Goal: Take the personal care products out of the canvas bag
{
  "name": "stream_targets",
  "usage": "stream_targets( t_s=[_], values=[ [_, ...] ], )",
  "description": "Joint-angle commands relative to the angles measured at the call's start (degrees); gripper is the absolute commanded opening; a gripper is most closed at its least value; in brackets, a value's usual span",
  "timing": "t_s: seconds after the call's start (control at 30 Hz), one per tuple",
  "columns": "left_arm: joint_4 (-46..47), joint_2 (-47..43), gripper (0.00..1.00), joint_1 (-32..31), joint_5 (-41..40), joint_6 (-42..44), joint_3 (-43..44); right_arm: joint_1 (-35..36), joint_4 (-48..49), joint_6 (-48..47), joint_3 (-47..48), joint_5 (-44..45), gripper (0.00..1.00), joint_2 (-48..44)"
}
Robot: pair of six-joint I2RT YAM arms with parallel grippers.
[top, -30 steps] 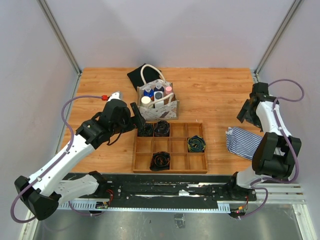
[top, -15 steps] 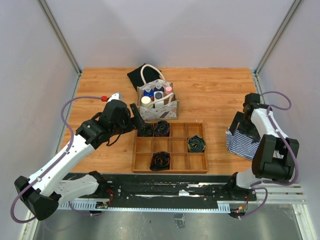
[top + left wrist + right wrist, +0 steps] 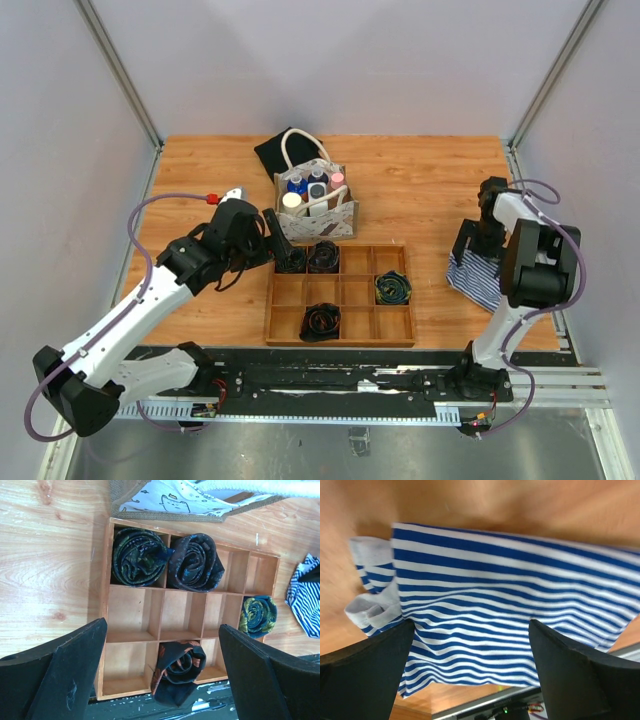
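Top view: canvas bag (image 3: 316, 208) sits upright on the bench (image 3: 420, 190), just behind the wooden tray (image 3: 341, 343), its back-left corner touching or nearly so. The bottles (image 3: 317, 180) all stand inside the bag: cream cap (image 3: 292, 200) on the side nearest the tray, blue caps and a pink cap (image 3: 337, 179) further from it. White loop handles (image 3: 291, 142) stand up over the opening. Black cloth (image 3: 274, 153) is behind the bag, well away from the tray. Left end effector (image 3: 278, 243) hangs at the tray's back-left corner, just left of the bag, fingers apart. Right end effector (image 3: 469, 246) is right of the tray, over the striped cloth (image 3: 477, 283). Can't read its fingers from here.

Left wrist: left end effector (image 3: 162, 629) is wide apart, looking down on the tray (image 3: 132, 613). Four rolled ties (image 3: 137, 557) in the tray: two in neighbouring cells on the bag side, one in an end cell of the middle row, one in the row farthest from the bag. The bag's lower edge (image 3: 170, 502) with dark pattern lies just past the tray rim. Striped cloth (image 3: 305, 600) is beyond the tray's far end.

Right wrist: right end effector (image 3: 470, 625) is apart, directly over the striped cloth (image 3: 495, 580). Cloth fills most of the frame; contact can't be told. Neither tray nor bag is in frame.
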Motion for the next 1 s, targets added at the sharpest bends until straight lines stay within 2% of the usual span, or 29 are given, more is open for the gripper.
stream_targets(
  t_s=[0.0, 0.1, 0.23, 0.4, 0.53, 0.6, 0.7, 0.77, 0.87, 0.97],
  values=[
    [0.2, -1.5, 0.98, -0.4, 0.1, -0.6, 0.3, -0.3, 4.1, 1.0, 7.3, 1.2, 0.98, 8.8],
    [0.3, -0.4, 0.99, -0.4, 0.3, 0.0, 0.1, -0.2, 2.5, 0.8, 17.2, 1.9, 0.98, 14.6],
    [-0.3, 0.5, 0.99, -0.4, -1.0, 0.8, -0.3, -0.6, -2.6, 1.0, 30.0, 8.9, 0.98, 20.0],
    [-0.4, 1.4, 0.99, -0.4, -1.9, 1.0, -1.9, 1.3, -4.0, 2.4, 35.3, 20.2, 0.98, 15.7],
    [2.9, 1.5, 0.98, -0.4, 0.3, -0.2, -5.8, 7.6, -0.3, -1.1, 29.9, 23.2, 0.98, 2.7],
    [4.9, 1.5, 0.98, -0.9, 1.5, -0.6, -7.3, 10.5, 1.5, -2.4, 25.5, 19.7, 0.98, -3.6],
    [7.4, 2.9, 0.98, -2.0, 2.3, -0.7, -8.2, 13.6, 2.8, -3.6, 16.6, 6.8, 0.98, -11.8],
    [7.6, 4.7, 0.97, -3.0, 1.9, -0.5, -7.5, 14.9, 3.3, -2.5, 10.3, 1.3, 0.99, -16.7],
    [8.4, 7.0, 0.97, -5.1, 1.2, -0.5, -6.0, 16.5, 3.9, -1.5, 1.0, -3.1, 0.98, -23.2],
    [9.2, 9.4, 0.97, -7.1, 0.4, -0.2, -4.2, 18.6, 3.9, -1.0, -5.2, -2.0, 0.99, -27.8]
  ],
)
